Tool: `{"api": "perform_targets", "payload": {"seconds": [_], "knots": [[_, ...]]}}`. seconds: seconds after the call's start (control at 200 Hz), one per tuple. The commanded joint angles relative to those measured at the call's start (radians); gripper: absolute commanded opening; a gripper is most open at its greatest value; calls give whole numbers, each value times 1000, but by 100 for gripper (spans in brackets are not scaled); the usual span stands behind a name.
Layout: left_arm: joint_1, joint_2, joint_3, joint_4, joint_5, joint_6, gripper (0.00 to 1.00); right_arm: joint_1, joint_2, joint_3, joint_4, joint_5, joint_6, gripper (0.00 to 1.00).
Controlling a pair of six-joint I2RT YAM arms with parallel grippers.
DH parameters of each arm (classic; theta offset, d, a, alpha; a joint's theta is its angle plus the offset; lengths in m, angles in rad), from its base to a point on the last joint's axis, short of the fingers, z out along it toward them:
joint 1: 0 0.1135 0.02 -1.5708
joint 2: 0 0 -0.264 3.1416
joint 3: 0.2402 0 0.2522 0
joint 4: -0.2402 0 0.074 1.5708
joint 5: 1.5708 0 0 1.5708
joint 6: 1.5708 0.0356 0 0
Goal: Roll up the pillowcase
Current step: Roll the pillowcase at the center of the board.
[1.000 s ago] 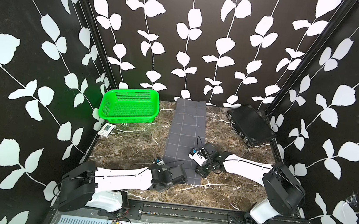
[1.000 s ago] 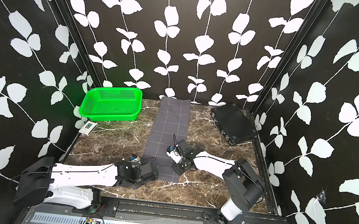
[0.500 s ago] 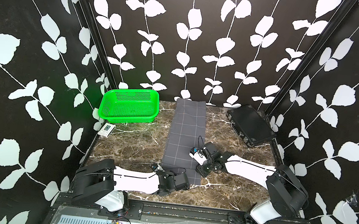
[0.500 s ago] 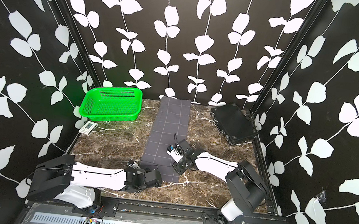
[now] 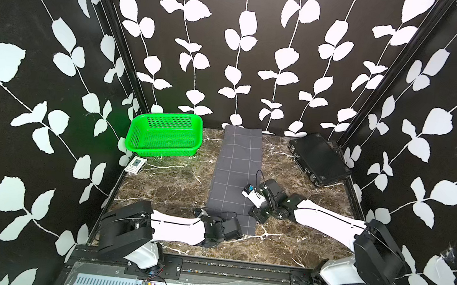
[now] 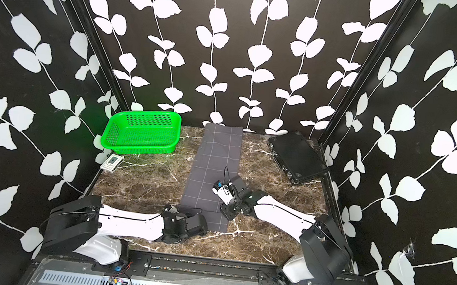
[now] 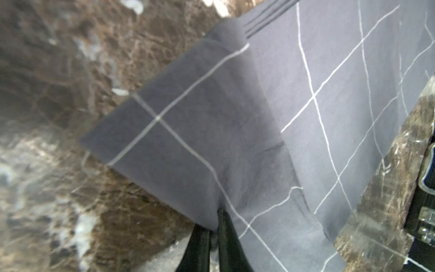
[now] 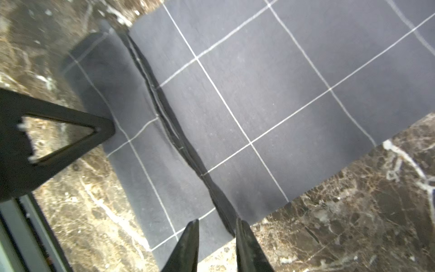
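Charcoal cloth is clamped in my left gripper: it pinches the near end of the pillowcase where that end folds back over itself. To roll well, I judge this edge should travel low and level, away from me, square to the white grid lines. My right gripper stands at the fold's other side, jaws parted around the layered edge; whether it pinches, I cannot tell. Beyond both, the pillowcase lies flat along the marble table toward the back wall.

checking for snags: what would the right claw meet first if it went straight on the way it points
Most likely the pillowcase: the right claw, jaws apart, aims at its raised fold just ahead, though depth is unclear.
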Motion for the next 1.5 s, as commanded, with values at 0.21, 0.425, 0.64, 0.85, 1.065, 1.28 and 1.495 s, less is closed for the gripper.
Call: {"api": "perform_targets", "payload": {"seconds": [0.21, 0.425, 0.64, 0.85, 1.065, 1.28, 1.495], "knots": [[50, -95, 99, -256, 48, -10, 3, 66, -114, -113, 52, -26, -39, 33], [82, -117, 135, -305, 96, 71, 6, 73, -112, -117, 80, 34, -15, 35], [140, -110, 186, -328, 130, 177, 10, -17, -68, -52, 81, 59, 71, 35], [165, -73, 215, -311, 176, 233, 11, -54, 4, 18, 56, 45, 69, 35], [217, -45, 278, -342, 197, 313, 13, -68, 26, 26, 58, 24, 67, 35], [272, -28, 297, -318, 214, 352, 14, -84, 43, 27, 53, 21, 46, 36], [330, 47, 362, -274, 251, 440, 15, -124, 92, 69, 45, 31, 13, 36]]}}
